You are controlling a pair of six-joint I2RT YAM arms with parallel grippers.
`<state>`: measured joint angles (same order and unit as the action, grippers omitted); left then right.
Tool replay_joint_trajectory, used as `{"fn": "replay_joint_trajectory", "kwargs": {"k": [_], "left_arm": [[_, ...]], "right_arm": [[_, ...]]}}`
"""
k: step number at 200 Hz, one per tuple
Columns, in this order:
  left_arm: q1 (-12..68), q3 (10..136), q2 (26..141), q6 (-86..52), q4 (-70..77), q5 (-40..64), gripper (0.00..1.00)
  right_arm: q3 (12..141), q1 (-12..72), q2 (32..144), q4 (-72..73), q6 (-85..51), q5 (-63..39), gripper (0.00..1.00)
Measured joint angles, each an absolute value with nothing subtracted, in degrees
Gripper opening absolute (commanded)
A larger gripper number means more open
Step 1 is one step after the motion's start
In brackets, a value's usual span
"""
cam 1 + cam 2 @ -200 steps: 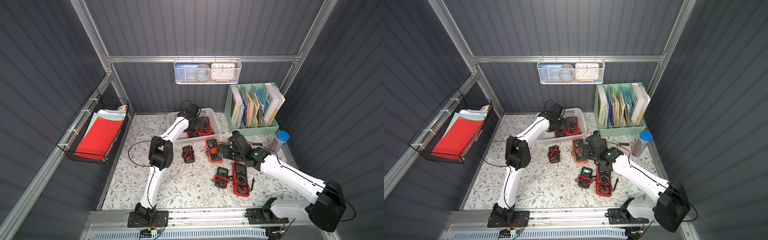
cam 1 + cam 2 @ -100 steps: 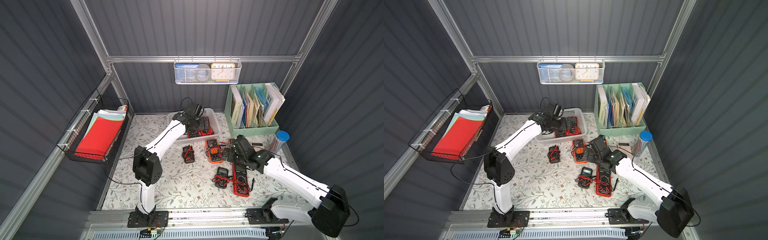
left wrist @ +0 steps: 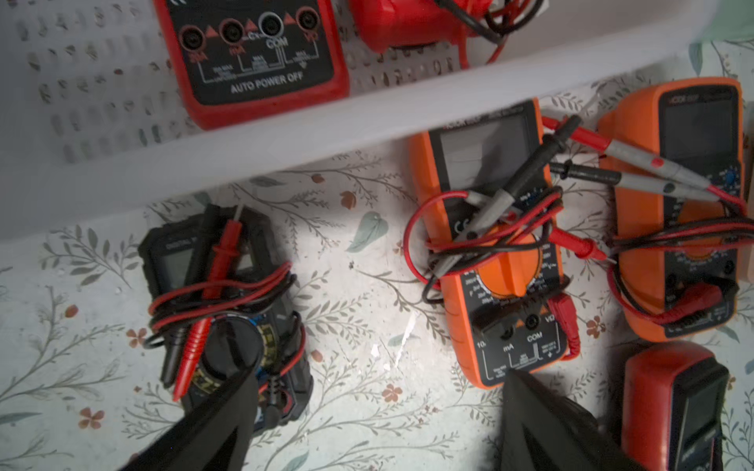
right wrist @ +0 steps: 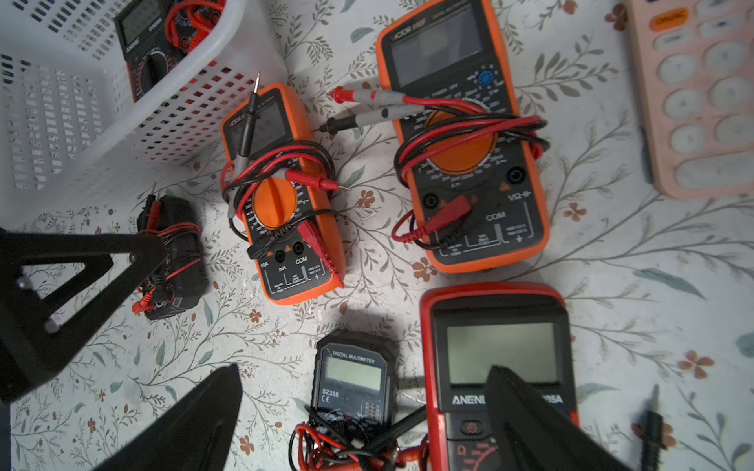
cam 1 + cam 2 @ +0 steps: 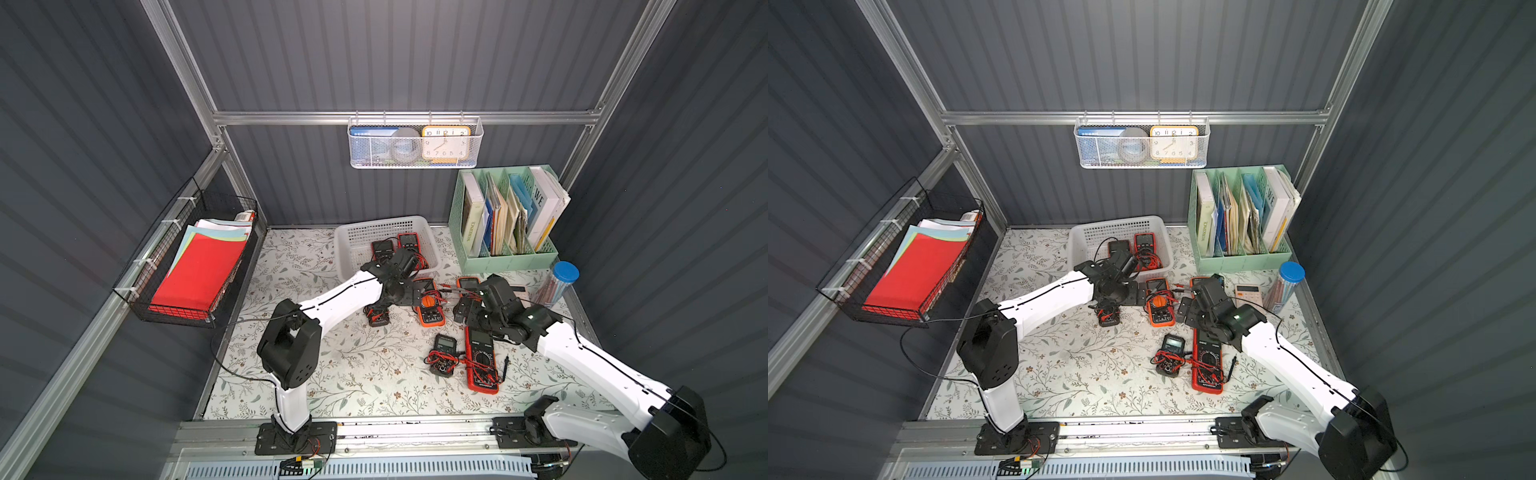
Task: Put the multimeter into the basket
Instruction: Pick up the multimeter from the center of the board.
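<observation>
Both top views: the white basket [image 5: 353, 237] sat at the back of the floral table [image 5: 332, 365], with two multimeters [image 5: 382, 248] lying flat in its right half. The left end effector [image 5: 405, 296] hung just outside the basket's near wall, above a small black multimeter [image 5: 377, 318] and an orange multimeter [image 5: 430, 307] lying side by side on the table; its spread could not be judged from here. The right end effector [image 5: 467, 313] hovered near a long red multimeter [image 5: 480, 361] and an SZ308 multimeter [image 5: 444, 353], with a larger orange multimeter [image 5: 468, 284] partly hidden behind the arm. Left wrist view: the left end effector's fingers [image 3: 228, 412] stood wide apart, gripping nothing. One fingertip overlapped the dial end of the small black multimeter [image 3: 228, 301], the other reached the socket end of the orange multimeter [image 3: 493, 244], and bare table showed between them. The basket's rim [image 3: 285, 134] ran just beyond both meters. Whether either finger touched a meter could not be told. Right wrist view: the right end effector [image 4: 365, 369] was spread wide and empty. The SZ308 multimeter [image 4: 353, 379] lay between its fingers, leads bundled at its foot. The red multimeter [image 4: 502, 346] lay just beside it, its screen partly covered by one fingertip. Both orange meters lay farther off, near the basket's corner [image 4: 122, 134]. A pink calculator [image 4: 701, 93] lay at the far edge.
</observation>
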<state>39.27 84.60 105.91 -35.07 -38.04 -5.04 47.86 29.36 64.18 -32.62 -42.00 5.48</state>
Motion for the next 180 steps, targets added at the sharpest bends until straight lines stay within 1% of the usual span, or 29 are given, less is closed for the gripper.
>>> {"fn": "replay_joint_trajectory", "kwargs": {"k": [49,69,98,125,144,180], "left_arm": [[43.3,83.9,106.2,-40.2,-34.6,-6.5,0.99],[44.3,84.7,107.6,-41.8,-33.6,-7.2,0.99],[44.7,86.0,108.8,-43.1,-34.0,-9.3,0.99],[44.2,86.6,108.4,-43.4,-36.1,-12.2,0.99],[42.7,86.4,107.0,-43.4,-37.6,-13.0,0.99],[35.5,83.2,100.0,-42.9,-38.8,-12.9,0.99]], "right_arm": [[45.6,23.2,61.8,-34.1,-41.5,2.6,0.99],[45.5,21.6,62.5,-33.8,-40.6,0.5,0.99],[47.2,21.5,66.1,-33.4,-38.5,-3.6,0.99],[52.2,22.1,72.7,-33.2,-37.0,-6.5,0.99],[55.4,24.5,77.5,-32.7,-36.0,-6.6,0.99],[61.5,29.9,85.7,-32.8,-34.8,-4.1,0.99]]}}
